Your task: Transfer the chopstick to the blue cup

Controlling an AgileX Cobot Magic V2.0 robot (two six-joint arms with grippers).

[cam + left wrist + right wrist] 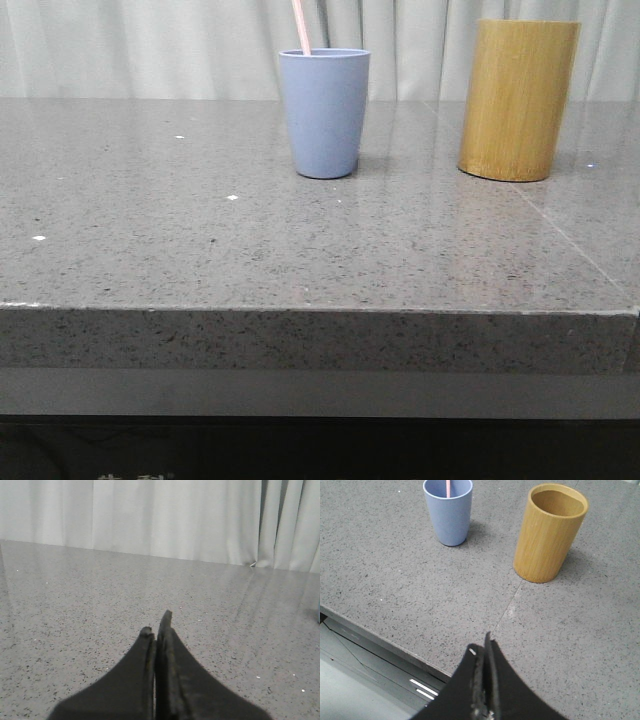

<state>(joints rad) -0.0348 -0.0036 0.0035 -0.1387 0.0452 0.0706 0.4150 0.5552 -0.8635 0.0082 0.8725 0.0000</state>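
The blue cup (323, 112) stands upright on the grey stone table, near its far middle. A pale pink chopstick (300, 26) stands in it, leaning left and rising out of the frame. The right wrist view shows the cup (448, 512) with the chopstick (447, 487) inside it. My right gripper (483, 647) is shut and empty above the table's front edge, well short of the cup. My left gripper (156, 624) is shut and empty over bare table. Neither gripper shows in the front view.
A taller tan bamboo cylinder (517, 99) stands to the right of the blue cup, open-topped and empty in the right wrist view (549, 532). White curtains (150, 45) hang behind the table. The table's front edge (320, 310) runs across the front view.
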